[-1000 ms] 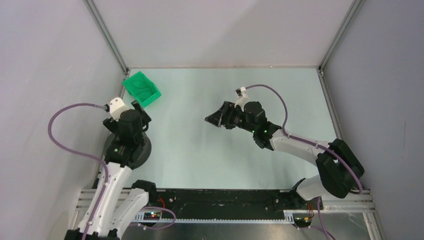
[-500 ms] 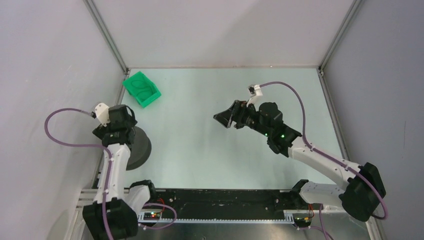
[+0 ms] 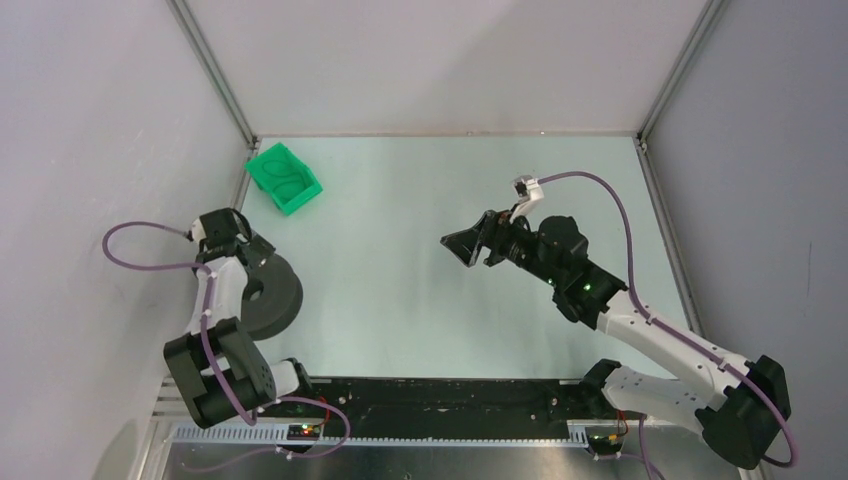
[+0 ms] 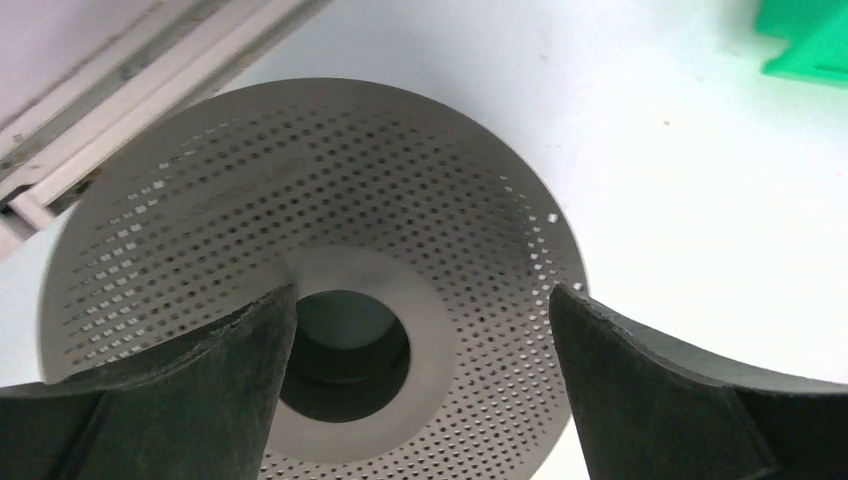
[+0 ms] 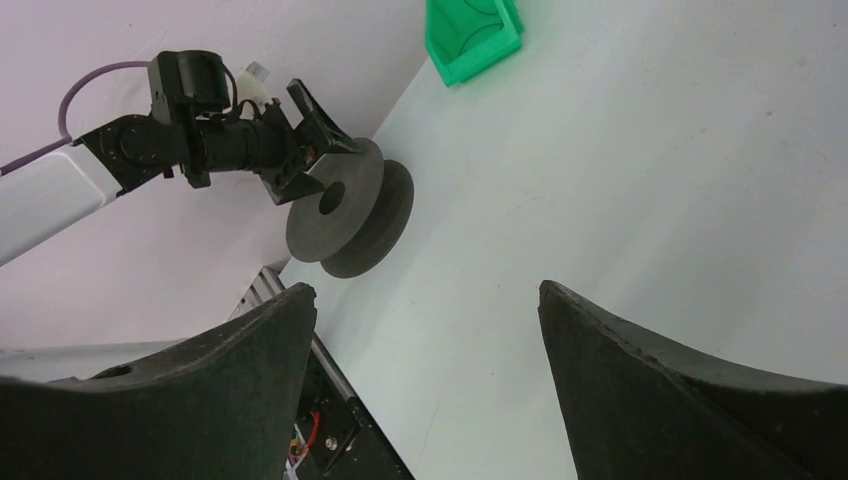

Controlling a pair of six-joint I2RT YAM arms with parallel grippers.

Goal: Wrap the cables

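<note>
— How does the left claw (image 4: 418,320) stand?

— Spread wide, with nothing held between its fingers. Right in front of it is the grey spool (image 4: 300,200), its perforated flange facing the claw. The hub hole sits just inside the tip of the left-hand finger. Whether the fingertips touch the flange, I cannot tell.

— And the right claw (image 5: 425,295)?

— Also wide apart and holding nothing, raised over the pale table (image 3: 400,300). In its own camera the spool lies well off, ahead and to the left. The left claw is at the spool's far side.

— Where are the cables (image 3: 283,178)?

— In the green bin (image 3: 303,197), I think. Seen from above, thin dark curls show on its floor, though they are too fine to be sure of. The bin sits beyond the left claw, near it but apart from both the claw and the spool. From the right claw it is well apart, off to the left and farther out than the spool.

— So neither claw is at the cables?

— Neither. The left claw is at the spool, and the right hangs over the table between the two sides.
</note>
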